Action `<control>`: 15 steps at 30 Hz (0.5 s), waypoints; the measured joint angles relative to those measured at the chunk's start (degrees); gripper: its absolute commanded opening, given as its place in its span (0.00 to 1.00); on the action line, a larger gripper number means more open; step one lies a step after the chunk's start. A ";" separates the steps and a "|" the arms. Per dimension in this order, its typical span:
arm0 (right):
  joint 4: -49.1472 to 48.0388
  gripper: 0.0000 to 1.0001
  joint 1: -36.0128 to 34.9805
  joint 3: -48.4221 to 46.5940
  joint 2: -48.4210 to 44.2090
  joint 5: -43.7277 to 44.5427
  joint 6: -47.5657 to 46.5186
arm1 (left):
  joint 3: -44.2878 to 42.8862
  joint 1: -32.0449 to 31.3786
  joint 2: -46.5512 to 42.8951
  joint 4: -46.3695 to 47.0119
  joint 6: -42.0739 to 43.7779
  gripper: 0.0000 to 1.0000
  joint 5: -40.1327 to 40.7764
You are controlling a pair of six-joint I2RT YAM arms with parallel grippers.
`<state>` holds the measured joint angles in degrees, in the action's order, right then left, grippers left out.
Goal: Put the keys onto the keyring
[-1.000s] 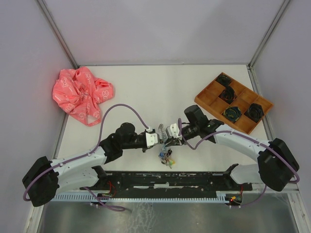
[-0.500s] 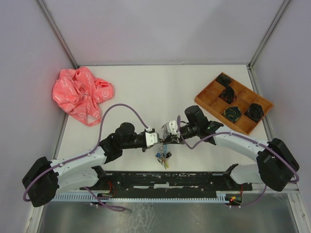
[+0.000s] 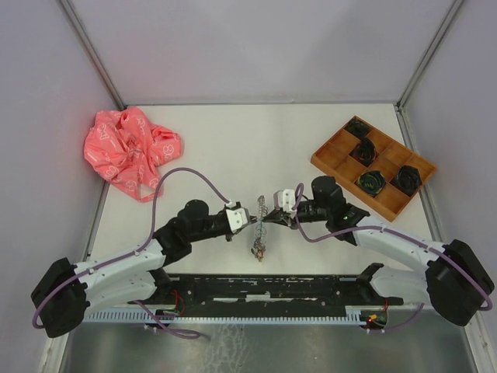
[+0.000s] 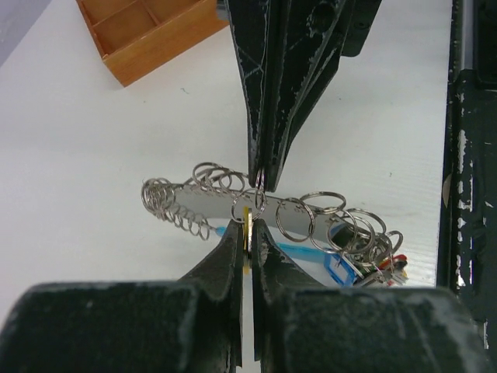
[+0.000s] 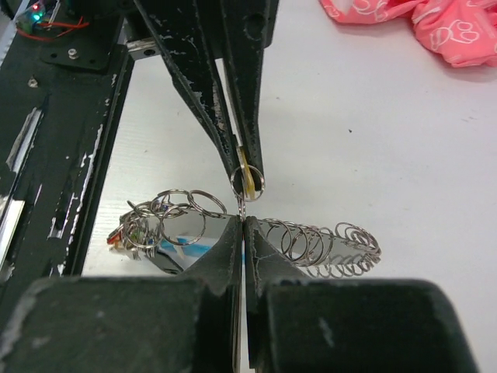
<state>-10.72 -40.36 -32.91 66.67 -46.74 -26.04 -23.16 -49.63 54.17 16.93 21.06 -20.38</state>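
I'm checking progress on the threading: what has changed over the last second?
The right tool turned and moved up a little. It now meets the left tool tip to tip, the left shut on the key, the right on the ring. The ring chain now stretches out beyond them, and the key bunch slid slightly left. Pink bag and wooden tray unchanged.

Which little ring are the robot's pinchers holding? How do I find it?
At the middle of the white table, the left gripper and right gripper meet tip to tip. Between them is one small silver ring. Other rings crowd nearby, but only this one is pinched, with a yellow key against it.
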 measured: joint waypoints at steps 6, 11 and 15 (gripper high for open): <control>-9.31 0.01 0.26 3.91 -1.20 3.58 7.19 | 2.45 0.00 -0.81 2.84 -3.23 0.03 1.75; -15.34 0.01 0.24 6.34 -1.77 5.86 11.80 | 2.95 0.00 -0.07 4.70 -4.85 0.03 2.10; -20.06 0.00 0.24 7.56 -1.88 7.37 15.58 | 2.95 0.04 1.40 6.38 -5.14 0.03 2.08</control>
<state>-30.79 -40.12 -25.34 64.79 -39.38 -10.46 -20.21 -49.58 55.57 23.31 15.92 -18.31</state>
